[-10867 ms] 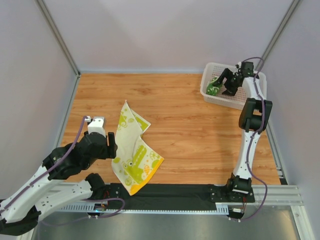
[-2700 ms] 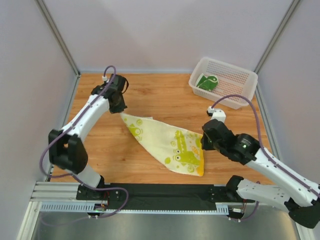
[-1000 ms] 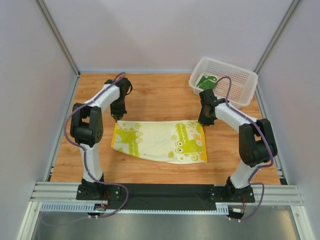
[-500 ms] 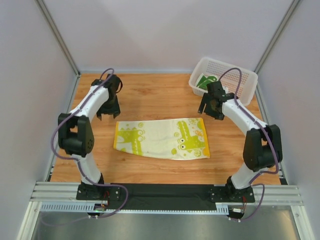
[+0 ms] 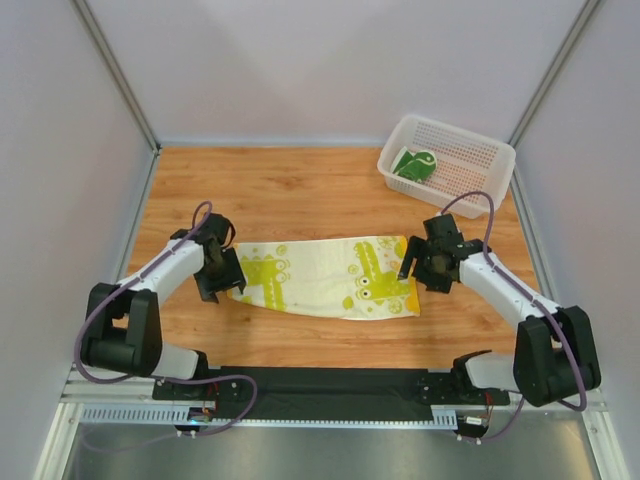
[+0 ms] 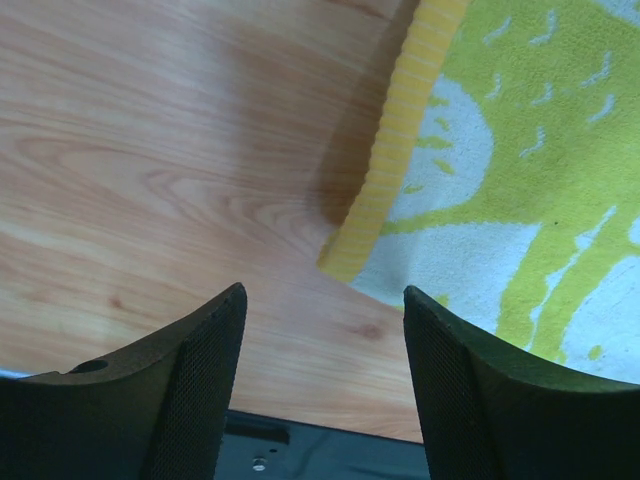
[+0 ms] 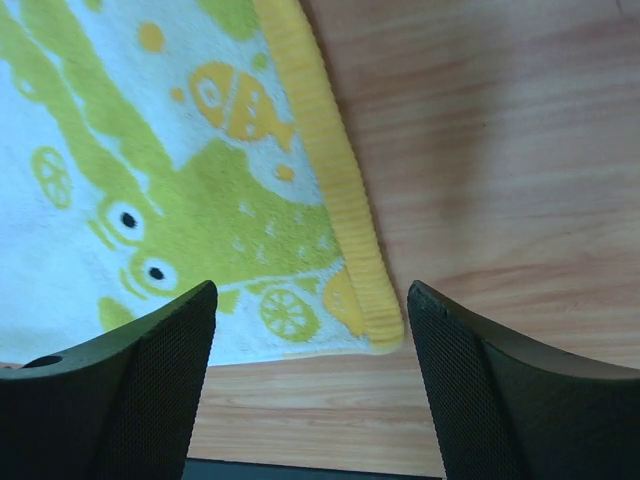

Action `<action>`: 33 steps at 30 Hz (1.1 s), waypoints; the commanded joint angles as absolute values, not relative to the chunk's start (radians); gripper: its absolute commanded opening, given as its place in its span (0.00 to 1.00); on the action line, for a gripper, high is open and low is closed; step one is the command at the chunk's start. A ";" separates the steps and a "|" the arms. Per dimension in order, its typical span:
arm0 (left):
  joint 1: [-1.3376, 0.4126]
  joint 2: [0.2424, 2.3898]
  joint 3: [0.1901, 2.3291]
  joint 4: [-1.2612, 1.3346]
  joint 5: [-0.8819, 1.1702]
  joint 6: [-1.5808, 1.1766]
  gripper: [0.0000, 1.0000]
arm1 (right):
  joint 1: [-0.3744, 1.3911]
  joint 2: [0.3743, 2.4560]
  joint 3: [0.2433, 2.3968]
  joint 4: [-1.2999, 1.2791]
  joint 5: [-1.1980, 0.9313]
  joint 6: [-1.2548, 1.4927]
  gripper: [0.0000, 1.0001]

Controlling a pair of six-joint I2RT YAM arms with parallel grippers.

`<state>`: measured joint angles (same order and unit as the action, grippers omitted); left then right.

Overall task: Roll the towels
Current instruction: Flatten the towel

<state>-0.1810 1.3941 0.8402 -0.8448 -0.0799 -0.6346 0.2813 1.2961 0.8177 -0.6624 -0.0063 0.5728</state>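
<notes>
On the table (image 5: 330, 190) lies the cream-yellow towel (image 5: 320, 275) — crocodile-printed.

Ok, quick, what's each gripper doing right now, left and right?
Left gripper: open, empty, above the near-left corner of the flat cream-yellow cloth towel with lime-green patterns.
Right gripper: open, empty, above that towel's near-right corner.

No legible text, labels, brands, numbers or signs, any view. Print on yellow towel (image 5: 320, 278): drawings only, no lettering.
</notes>
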 commanded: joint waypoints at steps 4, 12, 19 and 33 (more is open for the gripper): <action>-0.179 1.459 0.818 -0.649 0.034 -0.687 0.70 | 0.282 1.318 0.721 -0.604 -0.017 0.615 0.77; -0.179 1.480 0.792 -0.603 0.025 -0.681 0.39 | 0.284 1.376 0.629 -0.523 -0.080 0.620 0.62; -0.179 1.454 0.952 -0.790 0.064 -0.623 0.00 | 0.284 1.393 0.653 -0.523 -0.080 0.611 0.49; -0.178 1.355 1.077 -0.927 0.051 -0.630 1.00 | 0.284 1.378 0.703 -0.551 -0.064 0.583 0.53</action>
<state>-0.1806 1.3884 1.1233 -0.8894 0.0769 -0.6228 0.2810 1.3922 0.6891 -0.5446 -0.0795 0.6014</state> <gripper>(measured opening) 0.993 0.527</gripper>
